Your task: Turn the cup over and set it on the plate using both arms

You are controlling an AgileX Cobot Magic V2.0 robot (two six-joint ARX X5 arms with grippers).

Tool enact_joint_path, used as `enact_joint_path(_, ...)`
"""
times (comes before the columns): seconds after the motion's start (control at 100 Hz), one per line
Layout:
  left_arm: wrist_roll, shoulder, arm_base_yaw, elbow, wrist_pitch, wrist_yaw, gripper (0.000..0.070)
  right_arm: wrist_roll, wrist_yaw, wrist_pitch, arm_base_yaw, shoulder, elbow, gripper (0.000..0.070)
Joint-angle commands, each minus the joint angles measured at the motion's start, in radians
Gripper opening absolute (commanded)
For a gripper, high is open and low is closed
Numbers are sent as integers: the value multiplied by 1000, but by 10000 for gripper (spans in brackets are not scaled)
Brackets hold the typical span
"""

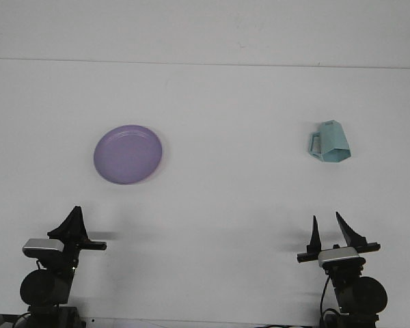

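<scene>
Teal faceted plastic cup (330,142) rests on its side on the white surface (232,198), far from the round lilac plate (128,154). Right gripper (327,225) points forward, fingers apart. Left gripper (74,220) likewise; its finger spacing is unclear.

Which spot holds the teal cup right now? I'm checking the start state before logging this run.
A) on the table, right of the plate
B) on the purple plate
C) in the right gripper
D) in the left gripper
A: the teal cup rests on the white table, far right of the purple plate, with both grippers near the bottom edge.

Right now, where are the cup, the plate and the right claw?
cup (330,141), front view, on its teal side wall
plate (128,154), front view, purple middle
right claw (329,227), front view, midway between its fingertips
</scene>
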State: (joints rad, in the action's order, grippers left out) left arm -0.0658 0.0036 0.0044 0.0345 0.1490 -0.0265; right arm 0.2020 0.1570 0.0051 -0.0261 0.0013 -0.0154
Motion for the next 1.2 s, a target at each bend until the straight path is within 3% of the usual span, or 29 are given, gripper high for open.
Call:
enact_joint_path(0.0,1,0,1,-20,10,-4,16,1,0,10,0,0,3,350)
enact_joint_path(0.84,-1,0,1,-20,11,-4,16,-5,1,47,0,0,3,350)
enact_joint_path(1.189,-14,0,1,-20,10,-4,12,-140,1,69,0,0,3,350)
